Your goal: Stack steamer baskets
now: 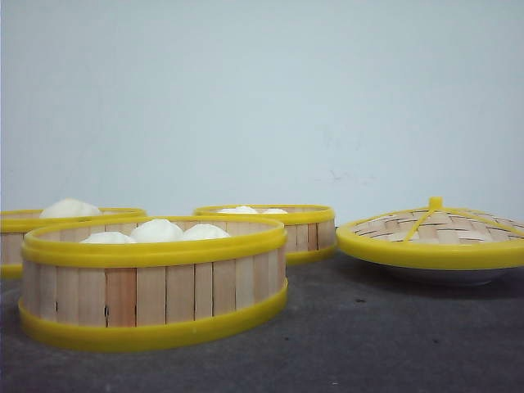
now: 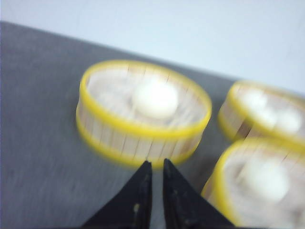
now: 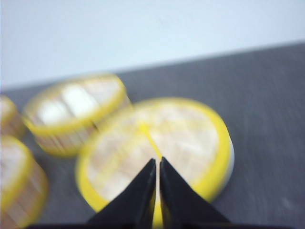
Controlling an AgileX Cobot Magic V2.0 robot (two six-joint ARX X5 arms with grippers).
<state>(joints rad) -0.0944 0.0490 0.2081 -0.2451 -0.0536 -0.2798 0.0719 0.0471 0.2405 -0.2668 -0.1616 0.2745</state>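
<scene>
Separately, three steamer baskets (image 1: 153, 282) sit beyond both nearly closed, empty tools (image 2: 157, 164).

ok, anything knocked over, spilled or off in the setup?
Nothing stands out. All three steamer baskets sit upright and unstacked on the table, white buns inside. The woven lid sits level on a white plate at the right. Both wrist views are blurred.

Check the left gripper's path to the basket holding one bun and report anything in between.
Nothing visible blocks it. The left gripper, fingers together, points at the single-bun steamer basket, with only bare gray table between them. The other two baskets sit off to one side.
</scene>
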